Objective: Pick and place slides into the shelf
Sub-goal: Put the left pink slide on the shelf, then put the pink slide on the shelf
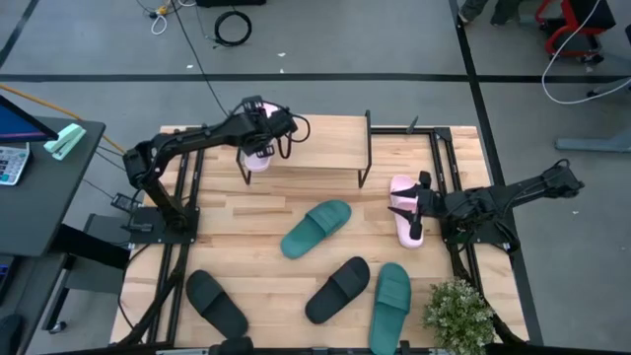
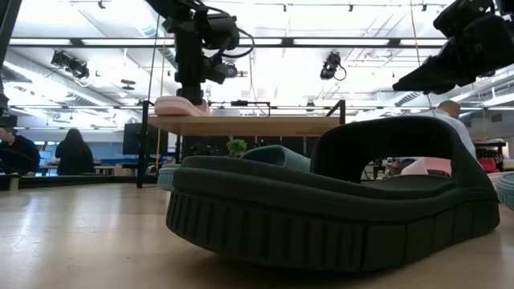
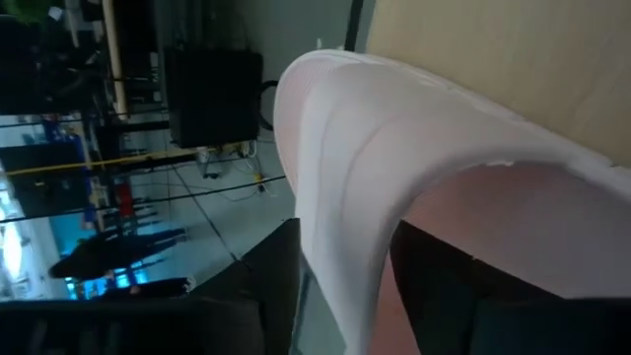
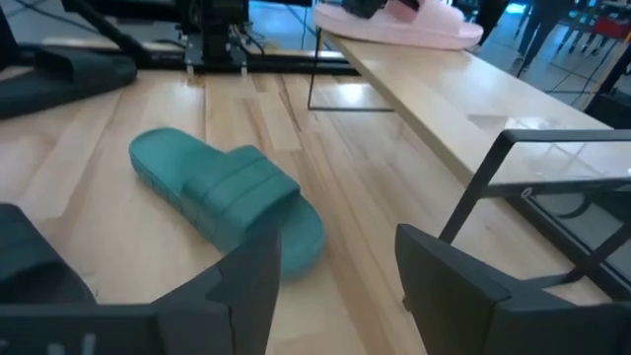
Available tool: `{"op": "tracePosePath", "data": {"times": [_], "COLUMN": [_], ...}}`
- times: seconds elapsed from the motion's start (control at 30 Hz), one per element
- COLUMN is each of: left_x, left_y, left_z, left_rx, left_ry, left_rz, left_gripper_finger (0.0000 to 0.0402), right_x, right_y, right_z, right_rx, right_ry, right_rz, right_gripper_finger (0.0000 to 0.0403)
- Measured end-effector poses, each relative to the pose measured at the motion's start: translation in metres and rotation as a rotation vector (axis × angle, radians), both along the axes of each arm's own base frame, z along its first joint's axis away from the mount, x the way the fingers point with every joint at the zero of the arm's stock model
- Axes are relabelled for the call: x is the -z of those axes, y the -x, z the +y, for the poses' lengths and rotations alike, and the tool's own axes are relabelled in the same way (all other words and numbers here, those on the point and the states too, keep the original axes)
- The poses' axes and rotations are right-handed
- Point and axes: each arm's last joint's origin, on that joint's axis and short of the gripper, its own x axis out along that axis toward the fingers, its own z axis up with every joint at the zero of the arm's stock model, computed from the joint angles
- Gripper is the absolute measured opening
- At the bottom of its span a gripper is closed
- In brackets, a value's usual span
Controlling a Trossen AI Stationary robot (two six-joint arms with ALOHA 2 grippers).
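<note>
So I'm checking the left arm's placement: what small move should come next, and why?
Probably finish opening the left gripper and lift clear. The pale pink foam slide already rests on the light wooden shelf plank near its end, with the gripper's fingers opening around its strap. The right gripper waits, open, over the other pink slide.

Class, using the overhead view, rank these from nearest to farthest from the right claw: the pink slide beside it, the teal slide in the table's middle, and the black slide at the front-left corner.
1. Pink slide: right beside the right claw, at the table's right side.
2. Teal slide: table's middle, toward the left arm's side.
3. Black slide: front-left corner, farthest.
</note>
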Motion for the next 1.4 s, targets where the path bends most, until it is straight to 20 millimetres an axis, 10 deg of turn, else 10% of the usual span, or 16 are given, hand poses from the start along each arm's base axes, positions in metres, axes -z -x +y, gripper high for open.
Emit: {"op": "tracePosePath", "data": {"times": [0.53, 0.8, 1.1, 1.4], "left_x": [-0.007, -0.076, -0.155, -0.178], "left_y": [-0.015, -0.022, -0.015, 0.001], "left_z": [-0.071, -0.126, -0.166, -0.173], "left_rx": [0.080, 0.132, 0.203, 0.238], "left_ry": [-0.195, -0.269, -0.272, -0.266], "left_rz": [0.138, -0.111, -0.434, -0.426], "left_gripper_finger": [0.0202, 0.0204, 0.0197, 0.0201], "right_x": [0.028, 0.027, -0.054, -0.019], "right_y": [0.011, 0.004, -0.029, -0.062], "right_z": [-0.003, 0.001, 0.014, 0.022], "right_rx": [0.072, 0.058, -0.004, 0.373], "right_ry": [-0.051, -0.155, -0.199, -0.187], "right_rz": [0.265, 0.300, 0.415, 0.989], "right_gripper_finger": [0.0208, 0.0208, 0.0208, 0.0208]}}
